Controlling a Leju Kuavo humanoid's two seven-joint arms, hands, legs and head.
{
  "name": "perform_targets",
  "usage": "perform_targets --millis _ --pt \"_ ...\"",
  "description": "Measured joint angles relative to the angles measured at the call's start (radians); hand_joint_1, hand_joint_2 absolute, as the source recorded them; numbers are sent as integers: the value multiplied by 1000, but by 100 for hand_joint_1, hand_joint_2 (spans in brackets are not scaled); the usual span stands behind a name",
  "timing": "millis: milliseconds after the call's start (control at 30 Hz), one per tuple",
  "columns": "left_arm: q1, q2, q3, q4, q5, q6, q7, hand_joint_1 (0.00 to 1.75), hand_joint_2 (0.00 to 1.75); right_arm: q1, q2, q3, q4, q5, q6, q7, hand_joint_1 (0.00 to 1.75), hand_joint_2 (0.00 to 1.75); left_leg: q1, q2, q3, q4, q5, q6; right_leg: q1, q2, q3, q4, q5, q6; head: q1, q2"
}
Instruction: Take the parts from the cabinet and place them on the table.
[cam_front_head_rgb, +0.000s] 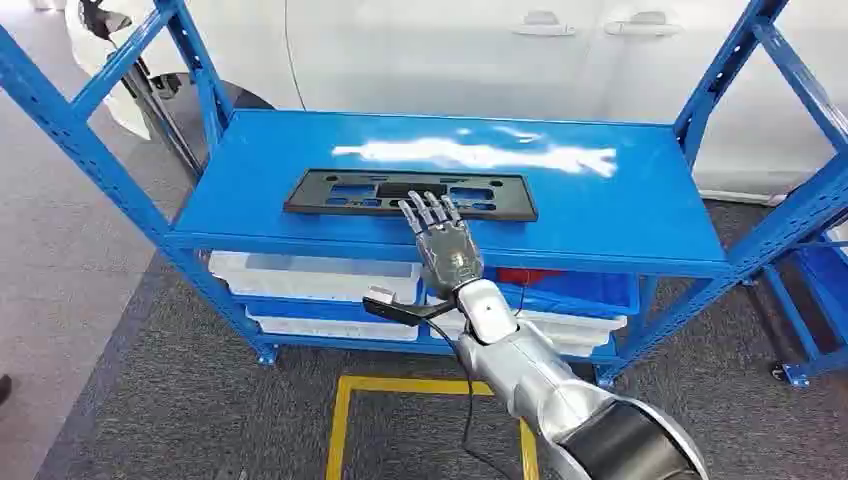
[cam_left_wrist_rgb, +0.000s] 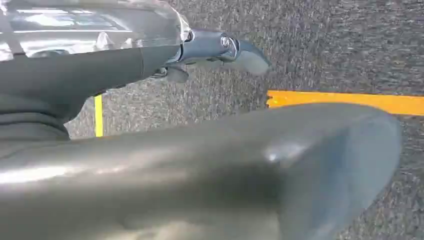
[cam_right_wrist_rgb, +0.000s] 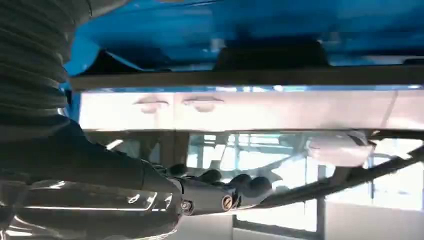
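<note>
The right robot hand (cam_front_head_rgb: 441, 232), fingers spread, is at the black part's (cam_front_head_rgb: 350, 191) near edge.

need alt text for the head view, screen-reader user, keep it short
The robot's right hand, fingers spread, reaches over the near edge of a black flat plastic part lying on the top shelf of a blue metal rack. White bins sit on the lower shelves, and a white car stands behind the rack.
</note>
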Motion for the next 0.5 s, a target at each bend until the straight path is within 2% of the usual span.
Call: perform_targets --millis 33,100,133,200,233,267,467,500 --pt "0 0 0 0 0 -3 0 0 0 -2 2 0 0 5 0 2 0 175 2 1 3 -3 -1 -7 2 1 1 -2 0 -6 0 0" --pt "-1 1 0 0 0 -4 0 0 0 -10 9 0 0 12 0 5 0 175 4 2 -1 20 -21 -16 -7 0 14 -14 1 -19 0 0" --pt "-2 0 0 0 0 -4 0 0 0 -14 13 0 1 15 0 8 0 175 4 2 -25 74 -50 -20 -8 -1 17 -15 -1 -24 0 0" --pt "-2 1 0 0 -1 -4 0 0 0 -14 19 0 3 25 0 13 0 175 6 2 -116 249 -121 -28 -6 -1 21 -15 -6 -30 0 0" --pt "-1 1 0 0 -1 -5 0 0 0 -12 19 0 6 26 0 14 0 175 7 2 -156 314 -137 -30 -6 -1 22 -14 -9 -30 0 0" --pt "1 2 0 0 -1 -5 1 0 0 -10 19 0 6 28 0 17 0 175 7 2 -170 329 -130 -31 -5 -1 24 -14 -10 -30 0 0" --pt "1 2 0 0 -1 -5 1 0 0 -10 20 0 6 29 0 18 0 175 7 2 -171 328 -126 -31 -5 -1 25 -14 -11 -30 0 0" --pt "2 2 0 0 -1 -5 1 0 0 -9 22 0 6 41 0 29 0 175 8 2 -112 175 -14 -27 -6 2 42 -13 -22 -25 0 0"
